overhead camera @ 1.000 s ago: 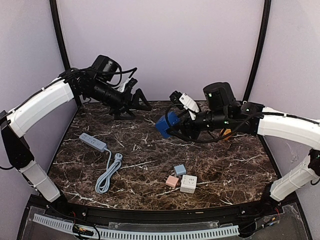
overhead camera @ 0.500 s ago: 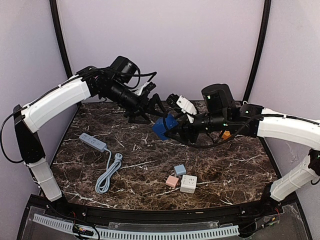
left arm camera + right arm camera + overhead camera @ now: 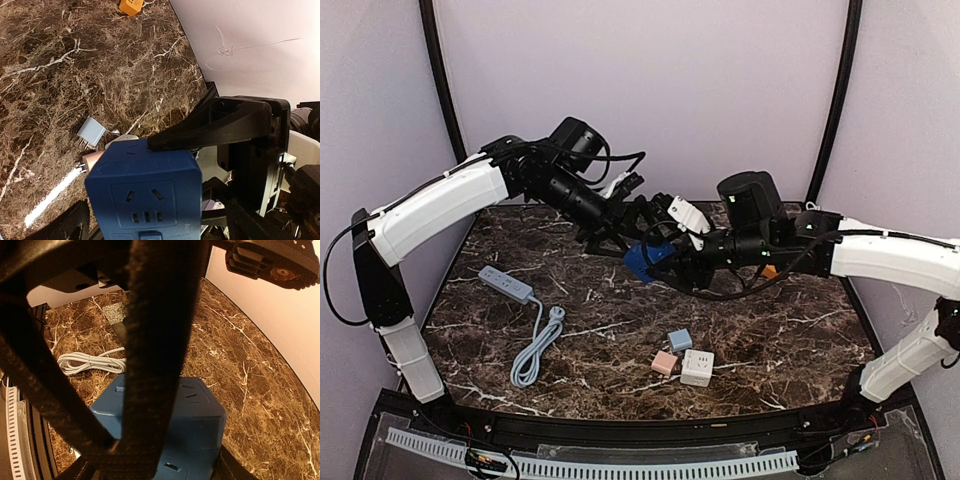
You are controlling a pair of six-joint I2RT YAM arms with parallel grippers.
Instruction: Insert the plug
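Right end effector pinching blue socket cube aloft; left end effector spread, just beside. Likely handover; left must close squarely.

Right gripper grips a blue socket cube at frame centre. Left gripper sits close beside it, upper left. Grey power strip lies centre left.

Dark brown marble tabletop, white veins; plain lilac walls; black corner poles.
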